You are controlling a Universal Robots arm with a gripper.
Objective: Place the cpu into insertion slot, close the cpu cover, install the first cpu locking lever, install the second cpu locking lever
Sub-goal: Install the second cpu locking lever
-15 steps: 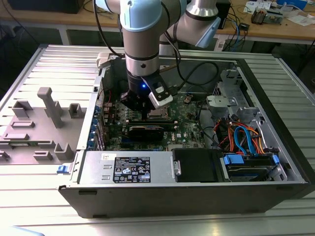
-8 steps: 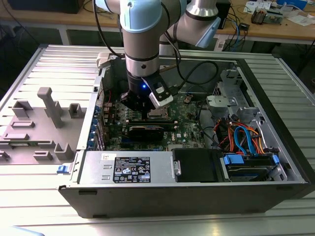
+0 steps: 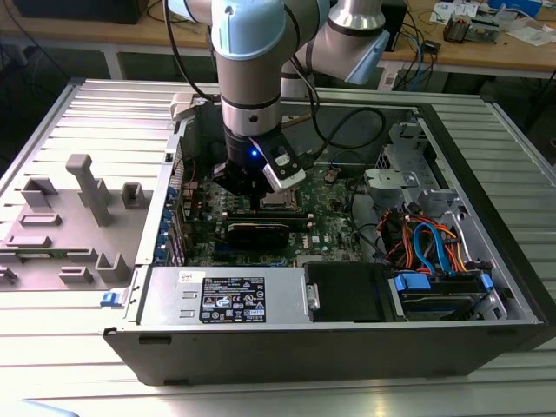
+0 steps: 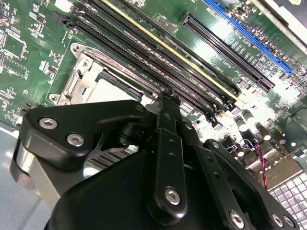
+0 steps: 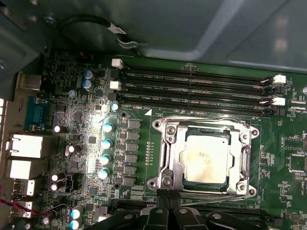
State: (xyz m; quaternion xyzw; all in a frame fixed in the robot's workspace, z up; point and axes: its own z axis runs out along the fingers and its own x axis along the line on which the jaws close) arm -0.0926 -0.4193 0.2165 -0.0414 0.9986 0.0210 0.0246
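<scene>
Gripper poised at the socket's edge, cpu already seated

The cpu (image 5: 207, 158) lay flat in the insertion slot (image 5: 165, 160) with the cpu cover (image 5: 173, 139) down around it; the gripper (image 5: 164, 203) hung just beside the socket's near edge, fingers pressed together, tips by the thin lever wire there.

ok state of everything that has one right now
cpu: seated in the slot, flat
cover: shut over the cpu, framing its top
memory slots: a module in the near bank, the far ones empty
gripper: low at the slot's edge, holding nothing visible
case: side open, on its side
</scene>
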